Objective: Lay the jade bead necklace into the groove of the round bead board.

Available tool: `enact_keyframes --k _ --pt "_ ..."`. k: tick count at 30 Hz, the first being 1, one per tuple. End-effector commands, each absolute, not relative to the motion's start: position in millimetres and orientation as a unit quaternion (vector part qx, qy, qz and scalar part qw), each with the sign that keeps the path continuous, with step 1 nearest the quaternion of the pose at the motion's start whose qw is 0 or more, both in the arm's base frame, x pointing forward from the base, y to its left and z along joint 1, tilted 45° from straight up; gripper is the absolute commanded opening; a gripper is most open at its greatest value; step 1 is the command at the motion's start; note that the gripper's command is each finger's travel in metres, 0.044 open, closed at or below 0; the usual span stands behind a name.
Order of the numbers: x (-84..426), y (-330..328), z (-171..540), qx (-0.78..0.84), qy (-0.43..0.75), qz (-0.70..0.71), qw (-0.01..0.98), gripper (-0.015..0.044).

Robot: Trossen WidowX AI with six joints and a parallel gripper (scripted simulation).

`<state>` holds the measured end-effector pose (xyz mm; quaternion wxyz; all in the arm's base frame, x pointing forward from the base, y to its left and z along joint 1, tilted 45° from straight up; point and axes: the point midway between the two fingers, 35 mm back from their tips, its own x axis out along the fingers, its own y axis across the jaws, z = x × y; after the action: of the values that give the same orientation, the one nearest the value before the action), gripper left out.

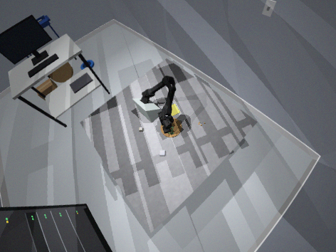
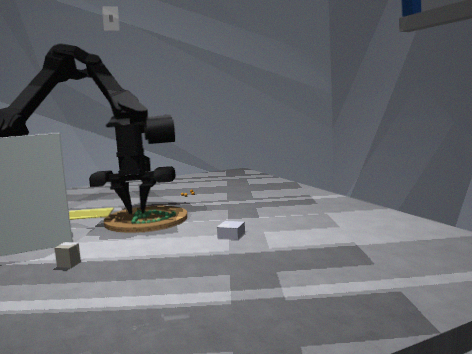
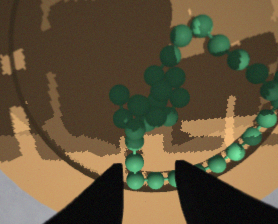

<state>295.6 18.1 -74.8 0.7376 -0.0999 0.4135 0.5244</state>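
The jade bead necklace (image 2: pixel 150 220) (image 3: pixel 235 152) lies on the round bead board (image 1: pixel 175 135) (image 2: pixel 113 222) (image 3: pixel 60 181). In the wrist view, a run of beads follows the groove along the bottom and lower right. The rest turns inward at the upper right and ends in a dark bunched heap inside the ring. My gripper (image 1: pixel 167 129) (image 2: pixel 137 212) (image 3: pixel 148 170) points down, low over the board. Its fingers are partly open, with a few beads showing between the tips near the bottom of the groove. Neither finger clearly grips a bead, and the left groove arc shows no beads.
A pale upright panel (image 1: pixel 147 106) (image 2: pixel 30 191) and a yellow sheet (image 1: pixel 174 109) (image 2: pixel 92 213) are near the board. A beige cube (image 1: pixel 141 129) (image 2: pixel 67 255), a whitish block (image 1: pixel 162 153) (image 2: pixel 231 230) and small orange pieces (image 1: pixel 201 124) (image 2: pixel 185 194) lie around it.
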Motion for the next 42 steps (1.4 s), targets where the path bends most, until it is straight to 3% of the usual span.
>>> enact_keyframes --k 1,13,18,42 --pt "291.6 25.8 -81.3 -0.091 0.417 0.526 0.736 0.0120" --pt "290.8 31.1 -86.3 -0.090 0.418 0.526 0.735 0.0120" --pt "292.8 29.1 -85.6 -0.096 0.417 0.526 0.735 0.0000" --pt "292.8 29.1 -85.6 -0.096 0.417 0.526 0.735 0.0000"
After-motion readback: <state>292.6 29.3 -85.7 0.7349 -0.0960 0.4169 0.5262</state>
